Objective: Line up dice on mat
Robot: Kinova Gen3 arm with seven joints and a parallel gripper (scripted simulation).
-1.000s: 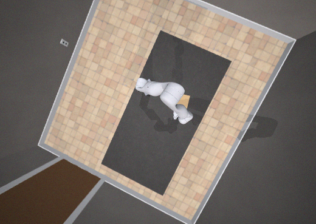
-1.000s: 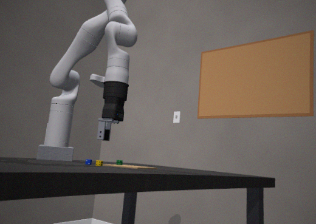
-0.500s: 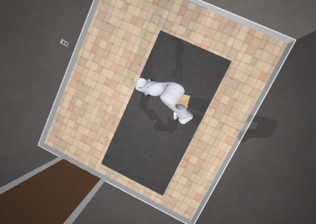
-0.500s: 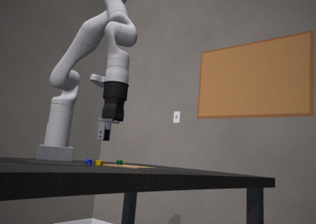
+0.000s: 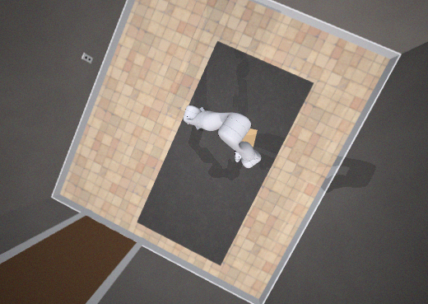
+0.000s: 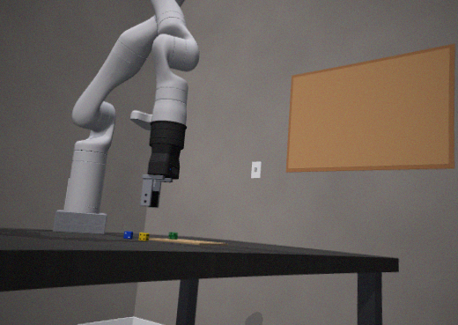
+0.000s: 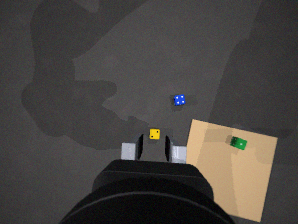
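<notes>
The gripper [image 6: 151, 192] [image 7: 154, 143], its fingers partly open and holding nothing, hung above the table [image 5: 189, 189] [image 6: 198, 263] — the yellow die [image 6: 144, 236] [image 7: 155, 134] lay off the mat [image 5: 250, 138] [image 6: 189, 241] [image 7: 225, 175], below and just ahead of the fingertips.

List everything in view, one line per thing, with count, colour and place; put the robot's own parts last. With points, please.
yellow die [image 6: 144, 236] [image 7: 155, 134]: one, yellow, off the mat, ahead of the fingertips in the wrist view
blue die [image 6: 128, 235] [image 7: 179, 100]: one, blue, off the mat
green die [image 6: 173, 235] [image 7: 239, 143]: one, green, on the mat
mat [image 5: 252, 136] [image 6: 194, 241] [image 7: 230, 175]: one, tan, on the table
table [image 5: 185, 189] [image 6: 264, 261] [image 7: 130, 50]: one, dark, on the tiled floor
board [image 6: 370, 114]: one, orange-brown, on the wall
wall plates: two, pale, on walls
arm [image 5: 234, 127] [image 6: 110, 65]: one, white, above the table
hand [image 6: 151, 205] [image 7: 154, 143]: one, black and grey, open above the table
</notes>
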